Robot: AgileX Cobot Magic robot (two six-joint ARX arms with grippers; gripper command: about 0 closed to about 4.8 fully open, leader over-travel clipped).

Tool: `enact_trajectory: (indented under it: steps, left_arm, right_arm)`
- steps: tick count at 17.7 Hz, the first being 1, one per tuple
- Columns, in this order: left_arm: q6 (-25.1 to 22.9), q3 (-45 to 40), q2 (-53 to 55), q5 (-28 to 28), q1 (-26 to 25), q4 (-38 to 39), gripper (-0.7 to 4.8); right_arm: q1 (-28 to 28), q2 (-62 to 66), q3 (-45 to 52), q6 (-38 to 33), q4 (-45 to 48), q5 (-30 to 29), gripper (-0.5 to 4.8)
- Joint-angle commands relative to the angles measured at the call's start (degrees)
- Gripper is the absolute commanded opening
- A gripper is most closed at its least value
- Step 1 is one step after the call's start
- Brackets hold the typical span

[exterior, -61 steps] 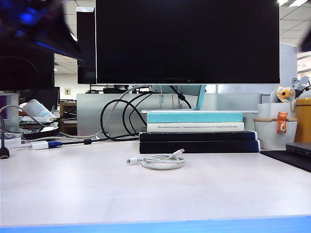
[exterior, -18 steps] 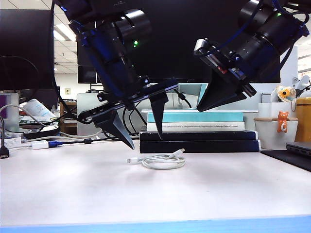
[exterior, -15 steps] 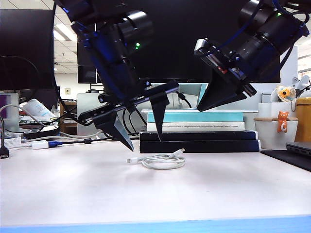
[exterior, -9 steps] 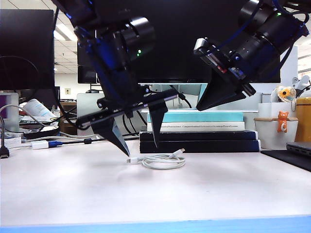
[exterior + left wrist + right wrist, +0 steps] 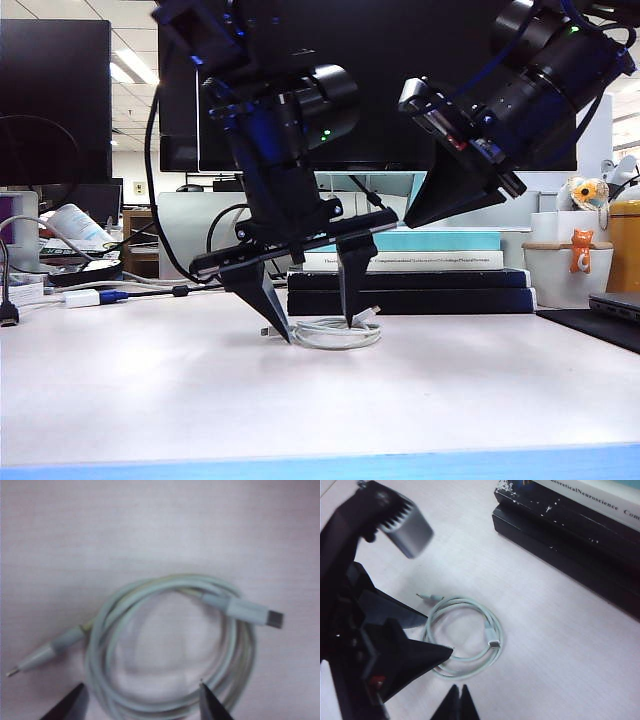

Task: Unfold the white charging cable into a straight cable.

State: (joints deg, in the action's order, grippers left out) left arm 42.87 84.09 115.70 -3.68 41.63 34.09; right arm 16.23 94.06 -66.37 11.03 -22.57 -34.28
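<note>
The white charging cable [image 5: 335, 343] lies coiled in a small loop on the pale table in front of the books. Its larger plug [image 5: 250, 614] and slim plug [image 5: 45, 654] stick out at opposite sides. My left gripper [image 5: 316, 331] stands open, pointing down with its tips right at the coil. In the left wrist view the left gripper [image 5: 142, 684] straddles one arc of the cable [image 5: 150, 586] without gripping it. My right gripper [image 5: 410, 222] hangs shut in the air above and right of the coil. The right wrist view shows the right gripper [image 5: 457, 686] shut near the cable [image 5: 451, 600].
A stack of books [image 5: 410, 285] lies just behind the coil under a large monitor [image 5: 400, 60]. Black looped cables [image 5: 225, 240] and a greyish cable with a white adapter [image 5: 82, 298] are at the back left. A white cup with a cat figure [image 5: 565, 270] stands at the right.
My left gripper has moved right and down from above the table to the coil and opened. The right arm has moved left and down. The cable lies as before.
</note>
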Motion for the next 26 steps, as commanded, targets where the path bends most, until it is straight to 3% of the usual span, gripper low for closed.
enact_trajectory:
  steps: [1,3,8,14,17,19,20,23,26]
  left_arm:
    - [-1.44,1.99,0.26,-5.88,0.35,4.55,1.28]
    - [-3.28,2.01,0.26,-6.60,0.35,4.04,0.16]
    - [-4.66,2.01,0.52,-7.32,0.37,3.54,-0.05]
    - [-15.08,5.03,0.07,-14.56,0.61,6.64,-0.05]
    - [-13.70,6.84,0.04,-10.78,0.48,6.03,-0.02]
    - [-12.20,6.82,0.52,-8.72,0.83,6.01,3.83]
    - [-11.87,6.82,0.87,-7.98,0.96,6.25,4.19]
    - [-5.88,6.84,1.79,-6.80,1.07,8.24,2.98]
    - [-4.20,6.84,2.58,-6.45,1.22,8.61,2.52]
  right_arm:
    - [0.07,-0.28,-0.24,0.17,0.52,-0.35,0.00]
    - [0.07,-0.28,-0.24,0.87,0.55,-0.37,0.00]
    - [0.07,-0.28,-0.24,1.05,1.81,-0.37,0.00]
    - [0.07,-0.28,-0.24,1.05,2.29,-0.35,0.00]
    - [0.07,-0.28,-0.24,1.01,3.17,-0.42,0.00]
    - [0.07,-0.28,-0.24,0.98,3.04,-0.39,0.00]
    - [0.07,-0.28,-0.24,0.98,2.99,-0.39,0.00]
    - [0.07,-0.28,-0.22,0.98,2.67,-0.42,0.00]
    - [0.07,-0.28,-0.22,0.98,2.69,-0.39,0.00]
